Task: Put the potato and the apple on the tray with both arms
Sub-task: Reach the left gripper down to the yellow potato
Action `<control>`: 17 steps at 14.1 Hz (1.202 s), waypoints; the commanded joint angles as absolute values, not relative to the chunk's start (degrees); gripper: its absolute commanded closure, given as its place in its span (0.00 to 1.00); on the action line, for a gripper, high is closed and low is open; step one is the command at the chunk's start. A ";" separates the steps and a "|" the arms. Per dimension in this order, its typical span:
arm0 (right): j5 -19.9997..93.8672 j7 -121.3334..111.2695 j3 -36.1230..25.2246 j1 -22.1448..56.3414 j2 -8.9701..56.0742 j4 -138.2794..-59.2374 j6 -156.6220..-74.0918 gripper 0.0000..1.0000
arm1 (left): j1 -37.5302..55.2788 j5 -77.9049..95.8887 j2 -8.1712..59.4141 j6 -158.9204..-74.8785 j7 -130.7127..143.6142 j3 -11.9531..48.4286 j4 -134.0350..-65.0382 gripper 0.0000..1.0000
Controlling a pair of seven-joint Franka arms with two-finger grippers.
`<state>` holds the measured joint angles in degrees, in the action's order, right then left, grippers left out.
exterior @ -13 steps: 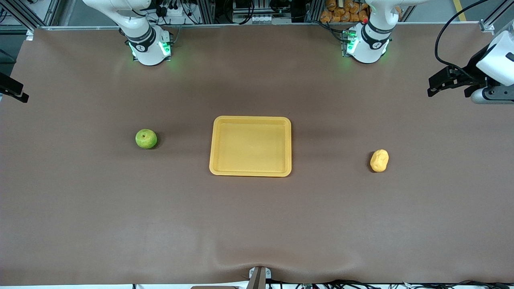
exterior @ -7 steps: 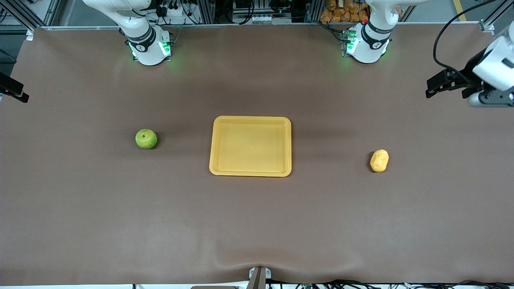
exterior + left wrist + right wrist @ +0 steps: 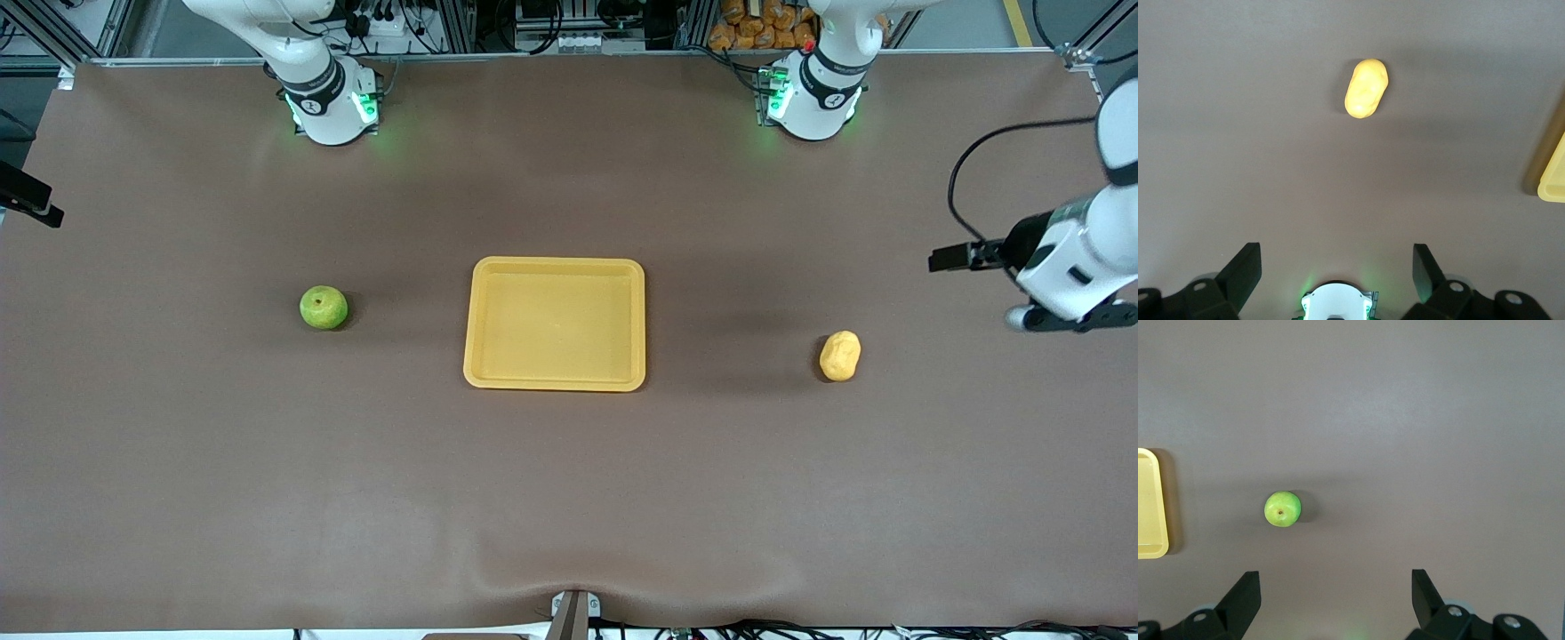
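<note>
1. Left gripper (image 3: 1333, 270) is hanging in the air over bare table at the left arm's end, its two black fingers (image 3: 1243, 270) spread wide with nothing between them.
2. Seen from the left wrist view, the potato (image 3: 1367, 88) is lying out ahead of those open fingers, well apart from them and untouched.
3. On the table, the potato (image 3: 839, 356) is resting on its side toward the left arm's end, with its long axis running roughly toward and away from the front camera and tilting slightly, the farther end leaning toward the left arm's end.
4. Right gripper (image 3: 1331, 590) is also waiting up in the air over the right arm's end of the table, fingers (image 3: 1245, 590) standing wide apart and holding nothing; only a dark edge of that arm is showing in the front view.
5. From the right wrist view, the apple (image 3: 1282, 509) is sitting clear of the open fingers, its dark stem dimple facing upward.
6. Toward the right arm's end, the apple (image 3: 323, 308) is sitting on the table well apart from the tray.
7. Between the two, the tray (image 3: 555, 266) is lying flat in the middle of the brown table (image 3: 569, 498), its longer sides running from one arm's end toward the other's.
8. Both fruits are lying outside the tray, the potato a little nearer to the front camera than the apple.
</note>
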<state>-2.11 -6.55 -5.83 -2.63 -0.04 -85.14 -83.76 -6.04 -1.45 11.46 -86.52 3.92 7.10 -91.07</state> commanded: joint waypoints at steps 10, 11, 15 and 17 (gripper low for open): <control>2.28 -7.03 -5.27 -4.66 0.79 -84.29 -83.32 0.00 | -5.27 -1.67 27.33 -108.25 4.83 7.56 -98.50 0.00; 2.37 -7.29 -5.19 -4.92 1.05 -84.29 -83.58 0.00 | -5.27 -1.84 27.86 -111.24 4.83 7.56 -100.70 0.00; -0.61 -7.56 -4.75 -3.16 5.45 -84.29 -83.50 0.00 | -5.19 -3.08 32.68 -117.06 4.75 7.56 -102.22 0.00; -0.62 -7.65 -4.83 -2.99 5.71 -84.29 -83.32 0.00 | -5.10 -3.08 34.10 -118.30 4.66 7.56 -102.30 0.00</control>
<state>0.30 -6.94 -4.98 -3.09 5.64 -85.37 -84.08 -5.40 -1.64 33.32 -117.06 3.92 7.52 -102.24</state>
